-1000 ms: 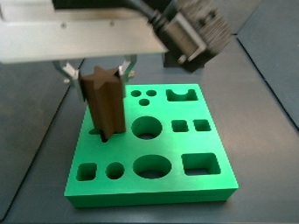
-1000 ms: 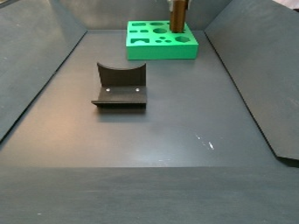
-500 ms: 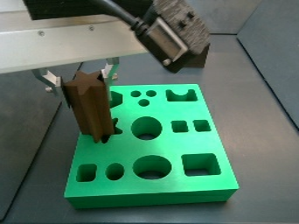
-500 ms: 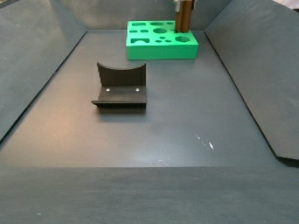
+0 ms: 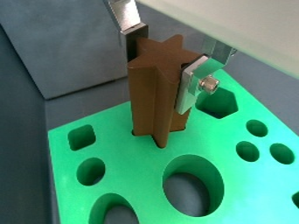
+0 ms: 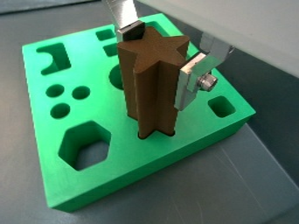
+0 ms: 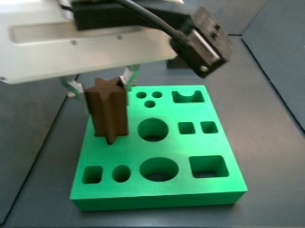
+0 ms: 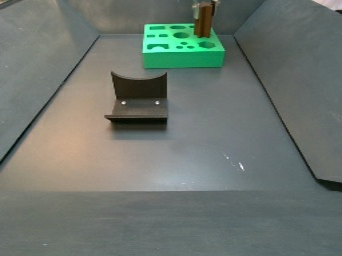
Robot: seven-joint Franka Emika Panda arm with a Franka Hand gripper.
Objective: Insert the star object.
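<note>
The star object [image 5: 156, 101] is a tall dark-brown ridged prism, standing nearly upright in my gripper [image 5: 163, 61]. The gripper is shut on its upper part, with silver fingers [image 5: 194, 80] on two opposite sides. In both wrist views its lower end meets the green board [image 5: 111, 171] at an opening near one edge. I cannot tell how deep it sits. It also shows in the wrist view [image 6: 146, 87] over the board [image 6: 128, 166]. In a side view the star [image 7: 105, 111] stands at the board's [image 7: 179, 147] left side under the gripper [image 7: 102, 82].
The board has several other holes: round, square, hexagonal, notched. In a side view the board [image 8: 181, 57] lies at the far end of the dark floor, with the star [image 8: 203, 18] on it. The fixture [image 8: 136, 97] stands nearer the middle.
The star leaned half a second ago and now stands straighter. Its lower end has moved to the star-shaped opening in the board. The arm above has shifted.
</note>
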